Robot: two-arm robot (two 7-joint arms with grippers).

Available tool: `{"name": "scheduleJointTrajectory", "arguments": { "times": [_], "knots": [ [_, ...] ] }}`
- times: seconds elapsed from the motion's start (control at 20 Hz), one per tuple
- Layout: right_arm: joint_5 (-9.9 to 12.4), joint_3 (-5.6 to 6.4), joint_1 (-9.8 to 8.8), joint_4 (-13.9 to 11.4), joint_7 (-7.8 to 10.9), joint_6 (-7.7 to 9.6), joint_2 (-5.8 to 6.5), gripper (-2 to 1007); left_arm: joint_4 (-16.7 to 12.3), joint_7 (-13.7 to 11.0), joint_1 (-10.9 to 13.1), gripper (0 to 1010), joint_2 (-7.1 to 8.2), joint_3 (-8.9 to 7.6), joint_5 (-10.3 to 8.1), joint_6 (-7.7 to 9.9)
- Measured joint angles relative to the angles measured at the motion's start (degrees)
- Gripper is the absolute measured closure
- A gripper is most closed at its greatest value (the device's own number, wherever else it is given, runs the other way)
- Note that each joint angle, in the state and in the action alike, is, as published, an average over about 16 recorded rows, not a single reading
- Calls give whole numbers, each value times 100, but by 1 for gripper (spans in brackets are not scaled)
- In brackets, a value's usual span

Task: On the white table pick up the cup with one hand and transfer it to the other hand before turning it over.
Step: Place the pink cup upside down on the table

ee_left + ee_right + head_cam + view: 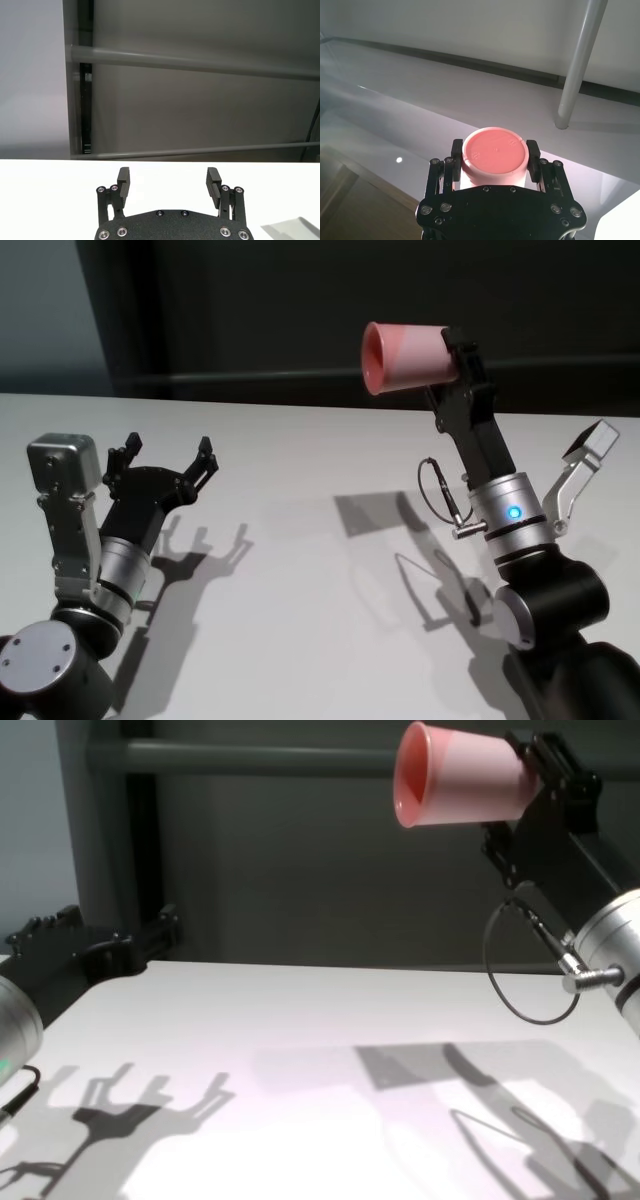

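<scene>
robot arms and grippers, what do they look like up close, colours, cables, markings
Both are black with brushed silver wrist rings. The left gripper has ridged black fingers and silver screw heads on its palm plate. The right gripper matches; its wrist shows a blue light, a thin looped black cable and a silver side bracket.

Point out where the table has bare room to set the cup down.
The widest bare stretch of the white table lies between the open left gripper and the right gripper, which holds the cup aloft. The far strip by the dark wall is bare too. The near corners are crowded by both arms.
</scene>
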Motion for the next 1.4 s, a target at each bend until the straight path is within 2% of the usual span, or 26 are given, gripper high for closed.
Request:
{"name": "scheduleJointTrajectory", "arguments": {
  "times": [0.3, 0.65, 1.4],
  "knots": [
    [0, 0, 0, 0, 0, 0, 0, 270, 20, 33, 172, 7, -75, -68, 90, -50],
    [0, 0, 0, 0, 0, 0, 0, 270, 76, -37, 297, 7, -149, -148, 129, -119],
    [0, 0, 0, 0, 0, 0, 0, 270, 132, -157, 332, 7, -179, -198, 100, -193]
  ]
}}
